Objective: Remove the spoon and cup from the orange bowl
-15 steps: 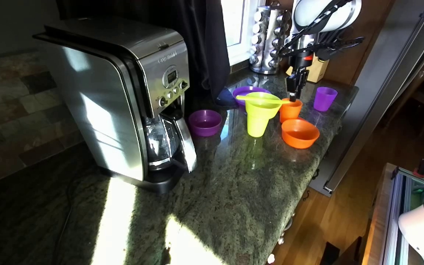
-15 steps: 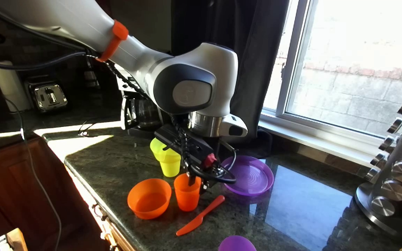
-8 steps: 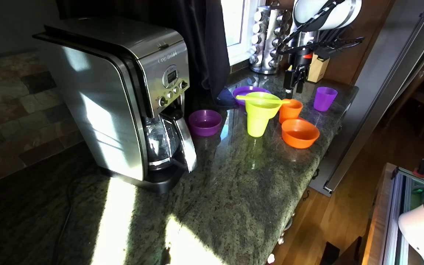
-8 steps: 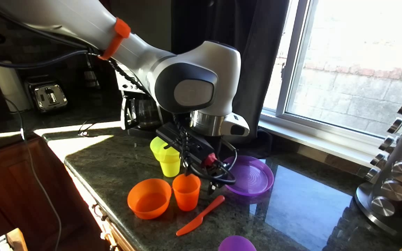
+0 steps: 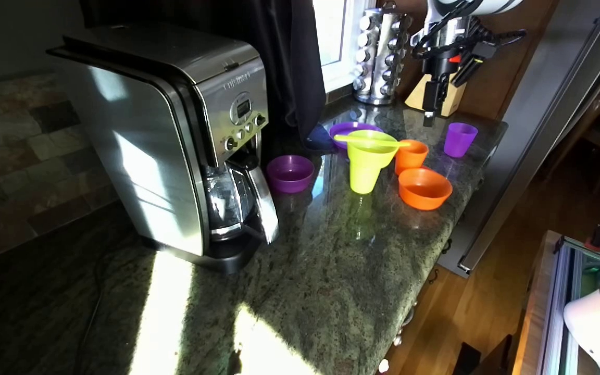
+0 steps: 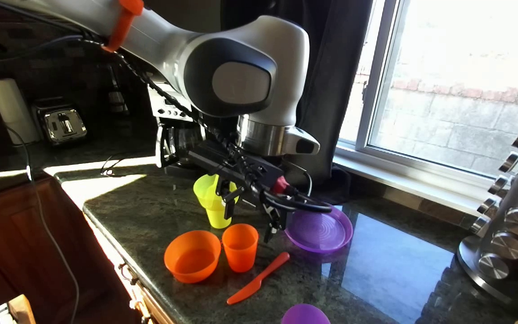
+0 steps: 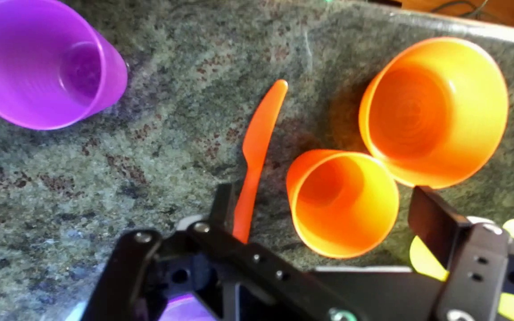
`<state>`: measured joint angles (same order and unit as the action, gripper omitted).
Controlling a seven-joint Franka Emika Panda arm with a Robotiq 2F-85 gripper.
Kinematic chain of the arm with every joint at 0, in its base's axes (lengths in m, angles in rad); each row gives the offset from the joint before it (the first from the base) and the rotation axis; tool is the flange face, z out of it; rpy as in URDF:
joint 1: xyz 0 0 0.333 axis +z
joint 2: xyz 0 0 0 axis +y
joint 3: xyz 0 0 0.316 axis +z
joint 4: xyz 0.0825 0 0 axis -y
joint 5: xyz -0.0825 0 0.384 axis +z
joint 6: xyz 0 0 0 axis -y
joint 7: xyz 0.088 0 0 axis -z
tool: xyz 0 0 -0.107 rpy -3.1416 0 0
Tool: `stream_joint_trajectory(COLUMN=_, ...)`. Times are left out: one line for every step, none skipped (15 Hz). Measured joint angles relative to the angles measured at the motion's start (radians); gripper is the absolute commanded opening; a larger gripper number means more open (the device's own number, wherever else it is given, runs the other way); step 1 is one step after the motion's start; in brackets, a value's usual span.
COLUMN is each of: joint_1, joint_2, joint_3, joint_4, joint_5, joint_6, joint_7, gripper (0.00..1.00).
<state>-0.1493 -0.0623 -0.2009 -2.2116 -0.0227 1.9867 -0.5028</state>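
Observation:
The orange bowl [image 6: 192,256] stands upright on the counter with nothing inside it. Right beside it is the orange cup [image 6: 240,248], also upright; in the wrist view their rims meet or overlap. The spoon [image 7: 257,142], a slim orange utensil whose broad end looks more like a knife blade, lies flat on the counter beside the cup, its lower end behind a finger. Above the cup hangs my gripper [image 7: 324,191], open and holding nothing; its fingers [image 7: 437,223] appear on either side of the cup in the wrist view.
A purple cup [image 7: 43,67] stands past the spoon. A yellow-green funnel-shaped piece [image 5: 365,164] with a stick across its top and a purple plate [image 6: 319,227] are behind. The coffee maker [image 5: 175,140], purple bowl [image 5: 289,174] and spice rack [image 6: 506,234] also stand there.
My gripper was down at the orange cup's rim with a finger inside. It has spread its fingers and risen clear; the cup stays beside the bowl.

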Motion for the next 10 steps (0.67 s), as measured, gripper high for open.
stream_joint_trajectory(joint_1=-0.002, joint_2=-0.020, joint_3=0.000, joint_4=-0.001, joint_5=-0.015, joint_6=-0.030, joint_7=-0.048, gripper=1.00)
stream_joint_trajectory(joint_1=-0.002, joint_2=-0.039, joint_3=0.000, joint_4=-0.003, joint_5=-0.032, joint_6=-0.051, joint_7=-0.092, gripper=1.00)
stream_joint_trajectory(joint_1=-0.002, joint_2=-0.060, joint_3=-0.001, joint_4=-0.009, joint_5=-0.048, joint_6=-0.063, joint_7=-0.134, gripper=1.00)
stream_joint_trajectory(joint_1=-0.002, joint_2=-0.081, joint_3=-0.001, joint_4=-0.018, joint_5=-0.057, joint_6=-0.066, joint_7=-0.172, gripper=1.00)
stream_joint_trajectory(joint_1=-0.002, joint_2=-0.101, joint_3=-0.001, joint_4=-0.029, joint_5=-0.059, joint_6=-0.066, joint_7=-0.208, gripper=1.00)
stream_joint_trajectory(joint_1=-0.002, joint_2=-0.123, joint_3=-0.001, joint_4=-0.040, joint_5=-0.059, joint_6=-0.066, joint_7=-0.241, gripper=1.00)
stream_joint_trajectory(joint_1=-0.002, joint_2=-0.145, joint_3=-0.001, joint_4=-0.052, joint_5=-0.057, joint_6=-0.066, joint_7=-0.271, gripper=1.00)
stream_joint_trajectory(joint_1=-0.001, joint_2=-0.165, joint_3=-0.002, joint_4=-0.063, joint_5=-0.056, joint_6=-0.066, joint_7=-0.296, gripper=1.00)
stream_joint_trajectory(joint_1=0.000, joint_2=-0.186, joint_3=-0.002, joint_4=-0.075, joint_5=-0.055, joint_6=-0.066, joint_7=-0.320, gripper=1.00)
stream_joint_trajectory(joint_1=0.002, joint_2=-0.203, joint_3=-0.003, joint_4=-0.085, joint_5=-0.055, joint_6=-0.066, joint_7=-0.339, gripper=1.00)
